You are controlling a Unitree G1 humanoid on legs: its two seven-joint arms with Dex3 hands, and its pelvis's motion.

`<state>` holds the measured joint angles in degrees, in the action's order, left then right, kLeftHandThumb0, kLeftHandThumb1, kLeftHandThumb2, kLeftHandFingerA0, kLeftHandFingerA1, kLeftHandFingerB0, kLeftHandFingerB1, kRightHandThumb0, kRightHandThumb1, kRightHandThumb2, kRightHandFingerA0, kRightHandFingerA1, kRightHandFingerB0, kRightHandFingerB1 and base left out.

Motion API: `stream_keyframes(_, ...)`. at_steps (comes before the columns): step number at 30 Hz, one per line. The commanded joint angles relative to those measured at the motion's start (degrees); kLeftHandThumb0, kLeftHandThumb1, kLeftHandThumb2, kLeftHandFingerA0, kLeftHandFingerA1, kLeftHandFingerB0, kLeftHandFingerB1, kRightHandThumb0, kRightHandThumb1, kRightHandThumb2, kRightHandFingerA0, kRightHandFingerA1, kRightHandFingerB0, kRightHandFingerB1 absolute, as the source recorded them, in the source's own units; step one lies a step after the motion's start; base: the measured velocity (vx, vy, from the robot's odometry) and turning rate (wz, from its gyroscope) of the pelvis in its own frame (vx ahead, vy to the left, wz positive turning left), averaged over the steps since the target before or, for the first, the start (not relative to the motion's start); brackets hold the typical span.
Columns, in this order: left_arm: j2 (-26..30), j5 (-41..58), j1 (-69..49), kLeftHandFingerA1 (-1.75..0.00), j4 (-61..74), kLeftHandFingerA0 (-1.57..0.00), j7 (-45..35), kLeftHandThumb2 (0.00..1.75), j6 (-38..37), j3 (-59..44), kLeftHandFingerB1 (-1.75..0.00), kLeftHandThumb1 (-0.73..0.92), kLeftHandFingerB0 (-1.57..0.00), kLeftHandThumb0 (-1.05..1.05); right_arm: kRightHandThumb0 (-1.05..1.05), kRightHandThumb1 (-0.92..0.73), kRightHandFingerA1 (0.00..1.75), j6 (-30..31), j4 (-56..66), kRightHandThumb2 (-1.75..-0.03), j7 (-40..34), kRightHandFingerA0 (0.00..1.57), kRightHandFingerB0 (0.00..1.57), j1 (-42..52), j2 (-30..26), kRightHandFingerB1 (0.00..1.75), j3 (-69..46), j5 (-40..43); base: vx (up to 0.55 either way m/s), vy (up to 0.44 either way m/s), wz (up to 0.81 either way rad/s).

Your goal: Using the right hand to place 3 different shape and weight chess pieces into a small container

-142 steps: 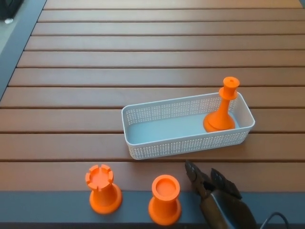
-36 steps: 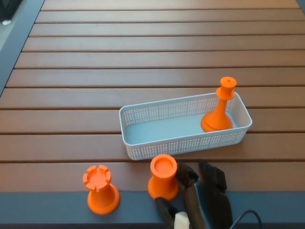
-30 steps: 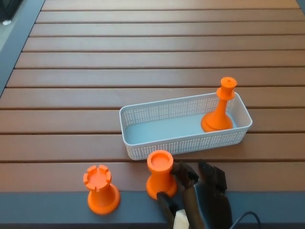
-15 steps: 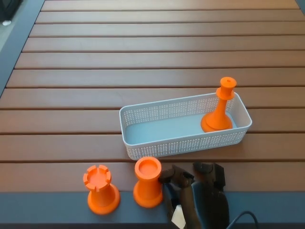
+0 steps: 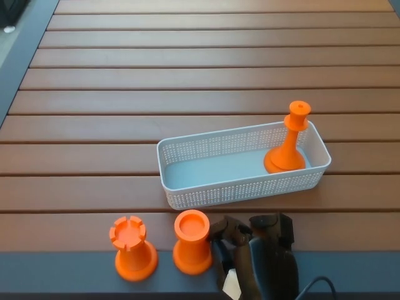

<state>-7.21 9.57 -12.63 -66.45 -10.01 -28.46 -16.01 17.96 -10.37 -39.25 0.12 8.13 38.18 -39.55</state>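
Three orange chess pieces in view, one already in the container. Counter (image 5: 187,75) is reddish-brown wood slats running left-right, with a dark grey strip along the near edge and dark grey floor (image 5: 19,44) showing at upper left; a black object also shows in the upper left corner

White perforated container (image 5: 244,187) sits slightly skewed near centre-right. Slim tall piece (image 5: 289,147) stands upright inside at its right end, top poking above the rim

Rook piece (image 5: 132,249) with notched crown stands upright at the counter's near edge, left. Cup-topped piece (image 5: 191,242) stands upright just beside it to the right, apart from the container's front wall

Right hand (image 5: 253,250) comes in from the bottom edge, just right of the cup-topped piece. Fingers (image 5: 226,229) sit right next to that piece; cannot tell if they touch it; the hand is nearly closed. Left hand not in view

Versus 0.5 s ago: cup-topped piece barely shifted, hand slightly lower in frame. Versus 1.2 s ago: that piece has slid left, toward the rook piece. Container, slim tall piece and rook piece unchanged
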Motion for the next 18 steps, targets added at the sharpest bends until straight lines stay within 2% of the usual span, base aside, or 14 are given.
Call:
stream_keyframes(1, 0.2, 0.5, -0.7, -1.29, -1.7, -1.50, -0.7, 1.56, -4.5, -0.8, -1.28, 0.19, -1.43, -0.16, -0.26, -0.79, 1.66, 5.5, 7.7, -0.86, 5.7, 0.91, 0.68, 5.1, 14.5, 0.95, 8.4, 6.1, 0.00, 0.000, 0.00)
stream_keyframes(2, 0.2, 0.5, -0.7, -1.29, -1.7, -1.50, -0.7, 1.56, -4.5, -0.9, -1.28, 0.19, -1.43, -0.16, -0.26, -0.79, 1.66, 5.6, 7.8, -0.86, 5.7, 0.91, 0.68, 5.1, 14.4, 0.95, 8.5, 6.3, 0.00, 0.000, 0.00)
stream_keyframes(3, 0.1, 1.1, -0.7, -1.32, -1.6, -1.48, -1.5, 1.55, -4.6, -1.3, -1.26, 0.19, -1.41, -0.16, -0.31, -0.87, 1.10, 6.3, 9.1, -0.77, 6.8, 0.77, 0.38, 5.1, 13.1, 0.53, 8.5, 5.8, 0.00, 0.000, 0.00)
stream_keyframes(5, -0.2, 1.9, -0.7, -1.32, -1.4, -1.48, -2.5, 1.55, -4.6, -1.8, -1.26, 0.19, -1.41, -0.16, -0.31, -0.87, 1.10, 7.2, 10.7, -0.77, 8.2, 0.77, 0.38, 5.0, 11.3, 0.53, 8.5, 5.2, 0.00, 0.000, 0.00)
stream_keyframes(6, -0.2, 2.0, -0.7, -1.33, -1.2, -1.46, -2.4, 1.51, -4.5, -1.9, -1.24, 0.20, -1.42, -0.18, -0.27, -0.78, 0.69, 8.2, 12.0, -0.84, 9.6, 0.50, 0.22, 4.8, 10.1, 0.42, 8.8, 4.5, 0.00, 0.000, 0.00)
stream_keyframes(9, -0.3, 1.7, -0.6, -1.33, -1.1, -1.46, -2.0, 1.51, -4.3, -2.0, -1.24, 0.20, -1.42, -0.18, -0.27, -0.78, 0.69, 10.3, 14.2, -0.84, 11.6, 0.50, 0.22, 4.3, 8.3, 0.42, 9.6, 4.0, 0.00, 0.000, 0.00)
stream_keyframes(10, -0.2, 1.1, -0.6, -1.32, -1.0, -1.48, -1.3, 1.52, -4.5, -1.7, -1.26, 0.22, -1.43, -0.17, -0.24, -0.61, 0.53, 13.1, 16.9, -0.94, 14.9, 0.00, 0.02, 3.9, 6.4, 0.35, 11.0, 2.3, 0.00, 0.000, 0.00)
stream_keyframes(11, -0.2, 0.4, -0.6, -1.32, -0.9, -1.48, -0.5, 1.52, -4.6, -1.3, -1.26, 0.22, -1.43, -0.17, -0.24, -0.61, 0.53, 16.8, 20.4, -0.94, 19.1, 0.00, 0.02, 3.4, 4.0, 0.35, 12.8, 0.3, 0.00, 0.000, 0.00)
stream_keyframes(12, -0.2, 0.6, -0.6, -1.37, -0.8, -1.46, -1.1, 1.57, -4.8, -1.4, -1.27, 0.20, -1.44, -0.18, -0.32, -0.47, 0.10, 19.7, 22.8, -0.98, 22.3, 0.00, 0.06, 3.0, 2.6, 0.17, 14.1, -1.3, 0.00, 0.000, 0.00)
stream_keyframes(13, -0.2, 1.0, -0.6, -1.37, -0.6, -1.46, -2.1, 1.57, -4.9, -1.6, -1.27, 0.20, -1.44, -0.18, -0.32, -0.47, 0.10, 22.7, 25.1, -0.98, 25.4, 0.00, 0.06, 2.5, 1.3, 0.17, 15.4, -2.6, 0.00, 0.000, 0.00)
stream_keyframes(14, -0.2, 0.7, -0.5, -1.41, -0.5, -1.43, -1.6, 1.58, -4.9, -1.4, -1.30, 0.20, -1.42, -0.17, -0.36, -0.43, 0.00, 25.1, 27.3, -0.79, 28.3, 0.00, 0.11, 1.9, 0.1, 0.01, 16.7, -4.4, 0.00, 0.000, 0.00)
stream_keyframes(18, 0.4, -1.7, -0.4, -1.39, -0.5, -1.44, 1.1, 1.60, -5.9, 0.2, -1.32, 0.20, -1.42, -0.17, -0.39, -0.41, 0.00, 31.6, 33.8, -0.68, 35.7, 0.00, 0.08, 0.4, -3.6, 0.00, 20.0, -7.1, 0.00, 0.000, 0.00)
